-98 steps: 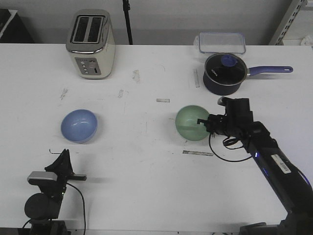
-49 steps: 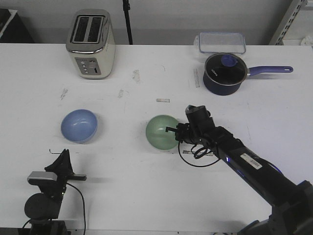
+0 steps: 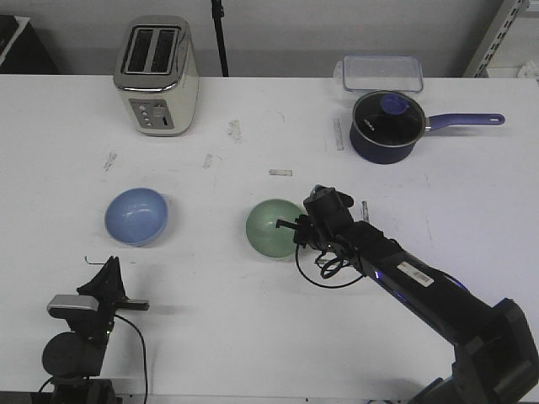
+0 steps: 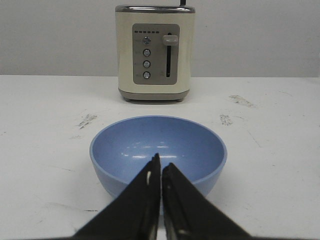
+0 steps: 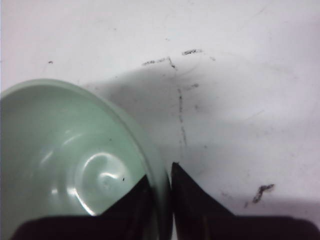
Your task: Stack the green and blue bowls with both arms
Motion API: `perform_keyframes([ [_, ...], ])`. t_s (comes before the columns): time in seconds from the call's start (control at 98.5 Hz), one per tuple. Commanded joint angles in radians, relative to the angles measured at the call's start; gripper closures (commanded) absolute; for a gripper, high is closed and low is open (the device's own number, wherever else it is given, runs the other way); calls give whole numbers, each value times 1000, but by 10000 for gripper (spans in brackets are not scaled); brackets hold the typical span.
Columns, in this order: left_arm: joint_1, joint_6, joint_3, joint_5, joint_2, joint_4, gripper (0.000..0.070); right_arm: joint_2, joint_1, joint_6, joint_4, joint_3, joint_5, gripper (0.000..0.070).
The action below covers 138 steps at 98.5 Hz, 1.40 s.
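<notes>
Over on the left, the left end effector (image 3: 108, 273) sits low at the near edge of the table (image 3: 253, 337), its two fingers clenched together on nothing, tips almost touching in the left wrist view. Just beyond it rests the blue bowl (image 3: 136, 215), upright on the table and well apart from anything else; the wrist camera looks straight into it, with the cream toaster (image 3: 157, 76) standing farther back by the far edge. Toward the middle of the table is the green bowl (image 3: 275, 228), tipped a little, its opening turned up and toward the left. The right end effector (image 3: 296, 229) is grasping it by the right-hand rim: in the right wrist view one finger is inside the bowl and the other outside, with the wall pinched between them. The right arm (image 3: 421, 282) stretches back to the near right corner. At the far right stand a dark saucepan (image 3: 385, 126) and a clear lidded box (image 3: 381, 73).
</notes>
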Motion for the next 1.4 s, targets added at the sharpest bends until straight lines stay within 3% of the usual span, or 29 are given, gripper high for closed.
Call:
perform_keyframes([
  [0.0, 1, 8, -22, 1, -2, 13, 698, 17, 11, 13, 10, 9, 3, 685],
  [0.213, 1, 8, -22, 1, -2, 13, 698, 17, 11, 13, -8, 9, 0, 679],
  [0.376, 1, 8, -22, 1, -2, 13, 698, 17, 20, 11, -21, 9, 0, 563],
  [0.559, 1, 8, -22, 1, -2, 13, 698, 16, 23, 8, -19, 9, 0, 539],
  [0.62, 1, 8, -22, 1, -2, 13, 699, 12, 23, 8, -19, 9, 0, 459],
  [0.731, 1, 8, -22, 1, -2, 14, 699, -17, 23, 3, -19, 9, 14, 210],
  [0.802, 1, 8, -22, 1, -2, 13, 699, -42, 22, -18, -18, 9, 39, 139],
  [0.985, 1, 8, -22, 1, -2, 14, 698, -119, 6, -112, -13, 9, 111, 138],
  [1.239, 1, 8, -22, 1, -2, 13, 699, -205, -34, -403, 29, -6, 162, 150],
  [1.249, 1, 8, -22, 1, -2, 14, 698, -233, -64, -501, 79, -35, 159, 203],
  [1.391, 1, 8, -22, 1, -2, 13, 698, -291, -119, -680, 198, -119, 158, 472],
])
